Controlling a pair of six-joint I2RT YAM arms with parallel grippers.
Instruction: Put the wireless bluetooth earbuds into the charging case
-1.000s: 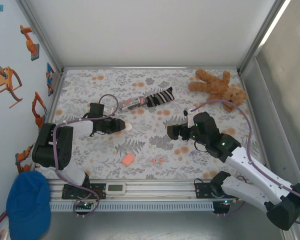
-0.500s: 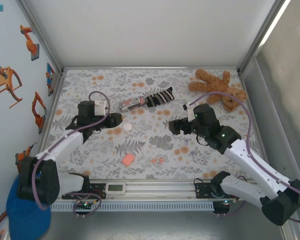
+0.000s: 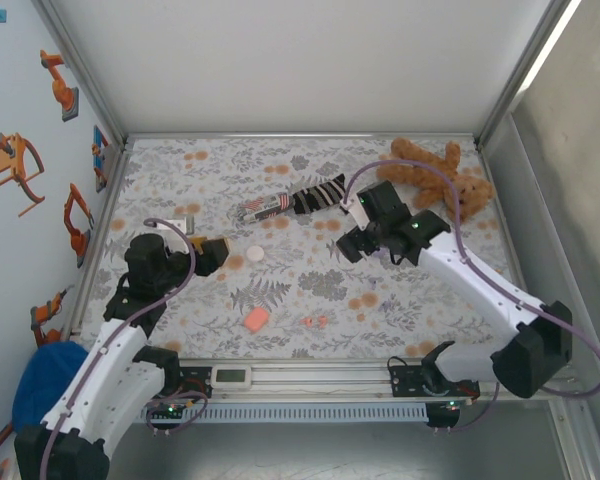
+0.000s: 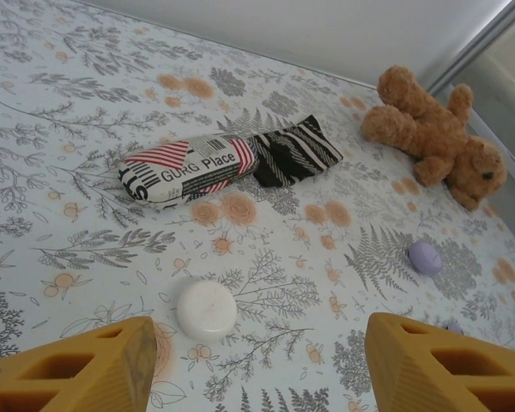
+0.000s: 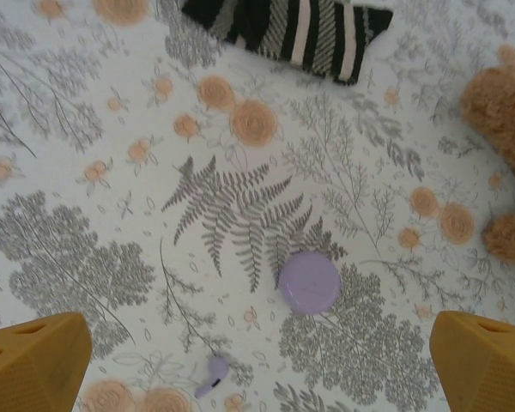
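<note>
The two coral-red earbuds lie near the table's front edge, just right of a salmon-orange case. A round white case lies shut on the cloth, just ahead of my left gripper, which is open and holds nothing. In the top view that gripper sits a little left of the white case. My right gripper is open above a shut lilac case. A lilac earbud lies loose nearer its left finger. From above, the right gripper hangs at mid-table.
A brown teddy bear lies at the far right. A striped sock and a printed red-and-white pouch lie at the far middle. Metal rails edge the floral table. The lilac case sits right of the left gripper.
My left gripper has opened, let go of the white case and drawn back to the left. The right arm has swung its gripper a little toward the far side.
</note>
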